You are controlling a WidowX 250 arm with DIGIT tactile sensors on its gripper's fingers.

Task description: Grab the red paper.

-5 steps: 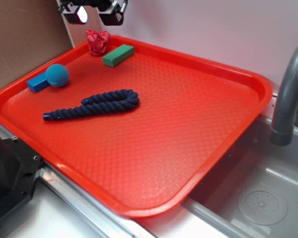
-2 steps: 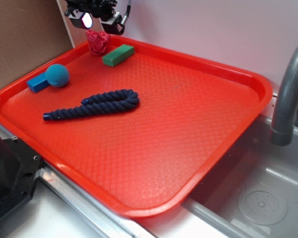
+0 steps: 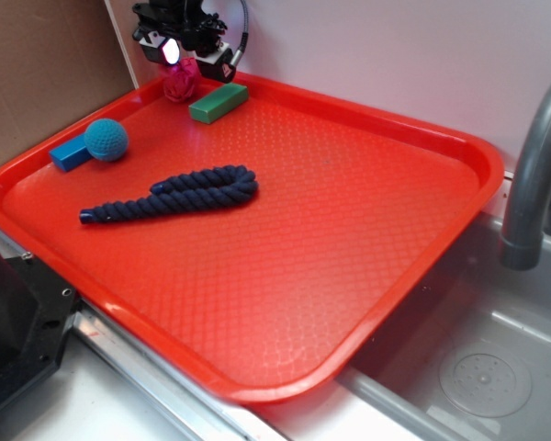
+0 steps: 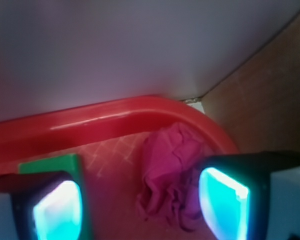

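The red paper (image 3: pixel 180 83) (image 4: pixel 172 175) is a crumpled crimson-pink wad in the far left corner of the orange-red tray (image 3: pixel 349 211). My gripper (image 3: pixel 187 57) (image 4: pixel 140 210) hangs low over it, open, with its lit pads (image 4: pixel 224 202) straddling the wad. In the wrist view the paper lies between the two pads, closer to the right one. The gripper hides the top of the wad in the exterior view.
A green block (image 3: pixel 219 102) (image 4: pixel 50 164) lies just right of the paper. A teal ball (image 3: pixel 106 140), a blue block (image 3: pixel 70 153) and a dark blue rope (image 3: pixel 174 194) sit further forward. The wall and the tray rim (image 4: pixel 90 122) stand close behind. A sink with a faucet (image 3: pixel 533 175) is at the right.
The gripper has come down from above the tray corner and now sits over the red paper, with its fingers on either side. Nothing else moved.
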